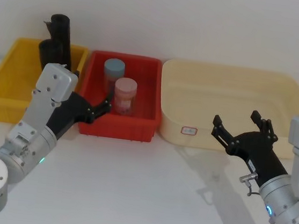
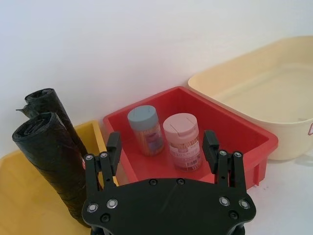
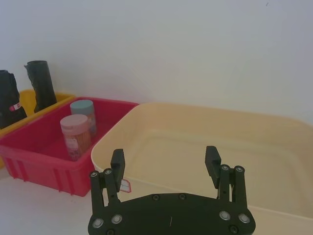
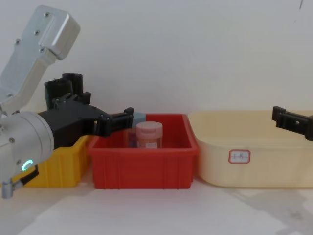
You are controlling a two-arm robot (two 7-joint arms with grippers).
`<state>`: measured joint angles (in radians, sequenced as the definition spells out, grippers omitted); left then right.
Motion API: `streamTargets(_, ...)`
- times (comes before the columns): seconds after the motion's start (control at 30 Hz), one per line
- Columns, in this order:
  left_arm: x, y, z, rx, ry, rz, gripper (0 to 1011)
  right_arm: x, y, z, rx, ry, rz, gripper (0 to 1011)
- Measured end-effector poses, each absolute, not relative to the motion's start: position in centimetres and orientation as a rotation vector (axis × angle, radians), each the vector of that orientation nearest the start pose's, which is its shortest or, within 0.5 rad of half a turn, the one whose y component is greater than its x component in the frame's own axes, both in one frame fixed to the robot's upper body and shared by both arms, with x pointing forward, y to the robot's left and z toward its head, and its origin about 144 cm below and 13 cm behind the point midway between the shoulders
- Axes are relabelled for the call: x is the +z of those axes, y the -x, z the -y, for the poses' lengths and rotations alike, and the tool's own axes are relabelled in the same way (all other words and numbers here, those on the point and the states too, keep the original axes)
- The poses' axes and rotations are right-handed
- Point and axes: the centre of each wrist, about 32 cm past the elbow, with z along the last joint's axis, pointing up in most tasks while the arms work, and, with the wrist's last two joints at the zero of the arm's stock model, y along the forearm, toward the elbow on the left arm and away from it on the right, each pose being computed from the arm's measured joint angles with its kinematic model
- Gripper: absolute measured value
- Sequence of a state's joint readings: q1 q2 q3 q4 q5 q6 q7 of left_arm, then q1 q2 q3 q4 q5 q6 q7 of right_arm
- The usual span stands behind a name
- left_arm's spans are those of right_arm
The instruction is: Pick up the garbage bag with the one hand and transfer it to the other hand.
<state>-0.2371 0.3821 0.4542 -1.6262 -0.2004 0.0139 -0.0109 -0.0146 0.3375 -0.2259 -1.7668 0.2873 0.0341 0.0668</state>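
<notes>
The garbage bag point(image 1: 49, 54), a thick matte black roll, stands upright in the yellow bin point(image 1: 4, 82) at the far left, and it shows close up in the left wrist view point(image 2: 46, 164). A slimmer black roll point(image 1: 61, 31) leans just behind it. My left gripper point(image 1: 98, 110) hovers open and empty at the red bin's front left corner, to the right of the bag and apart from it. In the left wrist view the left gripper point(image 2: 162, 142) points at the jars. My right gripper point(image 1: 236, 119) is open and empty before the cream tub.
The red bin point(image 1: 142, 130) in the middle holds a blue-lidded jar point(image 1: 113, 73) and a pink-lidded jar point(image 1: 125, 94). A large cream tub point(image 1: 282, 86) stands at the right. A white wall runs close behind the bins, and bare white tabletop lies in front of them.
</notes>
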Motion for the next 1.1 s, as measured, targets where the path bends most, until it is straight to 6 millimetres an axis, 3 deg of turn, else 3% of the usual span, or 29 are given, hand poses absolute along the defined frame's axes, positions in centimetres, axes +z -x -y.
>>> streamTargets(1.1, 120.44, -49.2, -19.84, 1.124, -0.061, 0.268, 1001, 118.87, -44.33, 23.71, -1.229, -0.026, 0.075, 1001)
